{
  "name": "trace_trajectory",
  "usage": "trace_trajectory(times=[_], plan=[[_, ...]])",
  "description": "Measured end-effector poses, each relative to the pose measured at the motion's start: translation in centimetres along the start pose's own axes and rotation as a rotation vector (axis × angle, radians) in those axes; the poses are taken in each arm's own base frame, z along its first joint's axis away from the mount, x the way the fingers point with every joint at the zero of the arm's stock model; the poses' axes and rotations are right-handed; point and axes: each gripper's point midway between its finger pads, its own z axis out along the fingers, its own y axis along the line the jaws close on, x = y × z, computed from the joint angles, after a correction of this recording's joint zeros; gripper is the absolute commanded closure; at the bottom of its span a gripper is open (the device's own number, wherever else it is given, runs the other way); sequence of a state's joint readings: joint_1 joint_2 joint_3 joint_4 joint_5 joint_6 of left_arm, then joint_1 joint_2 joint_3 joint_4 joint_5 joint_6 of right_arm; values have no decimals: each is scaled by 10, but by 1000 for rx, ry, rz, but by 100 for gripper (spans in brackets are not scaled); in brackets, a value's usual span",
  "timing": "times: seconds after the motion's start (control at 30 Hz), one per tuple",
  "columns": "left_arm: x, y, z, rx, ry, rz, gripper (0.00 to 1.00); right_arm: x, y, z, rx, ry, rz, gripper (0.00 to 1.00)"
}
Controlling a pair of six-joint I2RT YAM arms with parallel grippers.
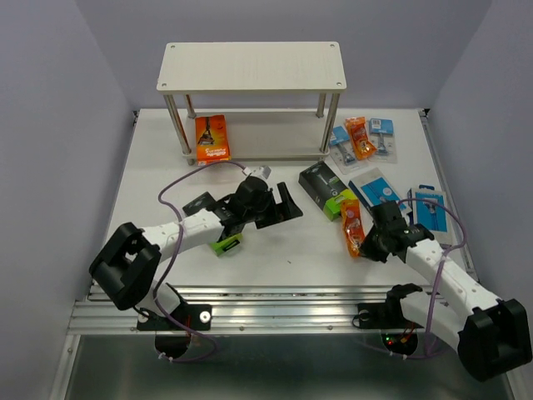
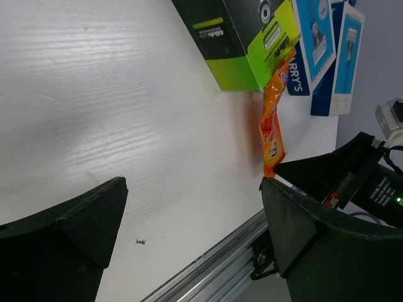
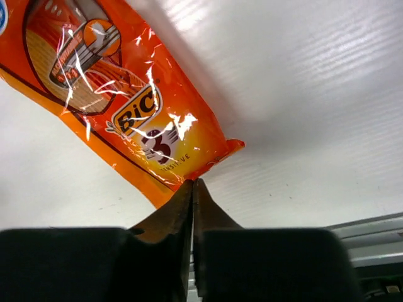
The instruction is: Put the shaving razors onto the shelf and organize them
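Your right gripper (image 3: 193, 185) is pinching the glossy orange BIC pack (image 3: 126, 107) by its crinkled edge; your left gripper (image 2: 193, 184) is gaping empty.

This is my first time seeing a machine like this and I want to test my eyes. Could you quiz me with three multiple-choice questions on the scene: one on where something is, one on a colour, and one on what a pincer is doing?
1. Where does the one razor pack already at the shelf sit?
A. on the top level
B. on the lower level
C. on the floor behind it

2. What colour is the bag at the right pincer?
A. blue
B. green
C. orange

3. How is the left pincer?
A. open, holding nothing
B. shut on a box
C. shut on nothing

Answers:
1 B, it stands on the lower level, under the top one.
2 C, the wrist view shows an orange wrapper pinched at its edge.
3 A, its fingers stand wide apart over the table.
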State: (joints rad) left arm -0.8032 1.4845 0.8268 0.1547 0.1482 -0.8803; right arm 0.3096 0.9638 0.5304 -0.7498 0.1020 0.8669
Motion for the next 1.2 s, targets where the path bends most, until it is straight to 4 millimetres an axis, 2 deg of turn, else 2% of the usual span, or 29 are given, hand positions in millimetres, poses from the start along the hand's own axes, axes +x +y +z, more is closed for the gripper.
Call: trace_trajectory(times=[0.2, 0.43, 0.6, 0.77, 0.93, 0.97, 1.0, 1.07, 1.1, 1.17, 1.2], plan=[[-30, 0, -19, 13, -90, -16, 1, -15, 21, -8, -109, -70, 10, 99], [-33, 1, -23, 13, -95, -20, 1, -29, 39, -20, -213, -142, 24, 99], [-40, 6, -29, 7, -108, -33, 1, -35, 59, -37, -318, -163, 12, 99], [-57, 8, -52, 11, -173, -50, 1, -47, 85, -59, -427, -183, -9, 99], [-79, 13, -77, 16, -261, -73, 1, -53, 109, -66, -522, -186, -18, 99], [-83, 18, -82, 5, -279, -83, 1, -55, 113, -66, -536, -186, -21, 95], [-84, 21, -84, -3, -285, -87, 1, -56, 117, -65, -548, -185, -26, 86], [-85, 27, -89, -19, -296, -94, 1, -56, 122, -62, -549, -171, -72, 55], [-84, 28, -91, -23, -300, -92, 1, -55, 127, -61, -555, -151, -110, 32], [-81, 33, -95, -38, -300, -91, 1, -50, 136, -55, -558, -96, -237, 21], [-80, 35, -96, -44, -302, -89, 1, -48, 140, -49, -548, -78, -287, 19]])
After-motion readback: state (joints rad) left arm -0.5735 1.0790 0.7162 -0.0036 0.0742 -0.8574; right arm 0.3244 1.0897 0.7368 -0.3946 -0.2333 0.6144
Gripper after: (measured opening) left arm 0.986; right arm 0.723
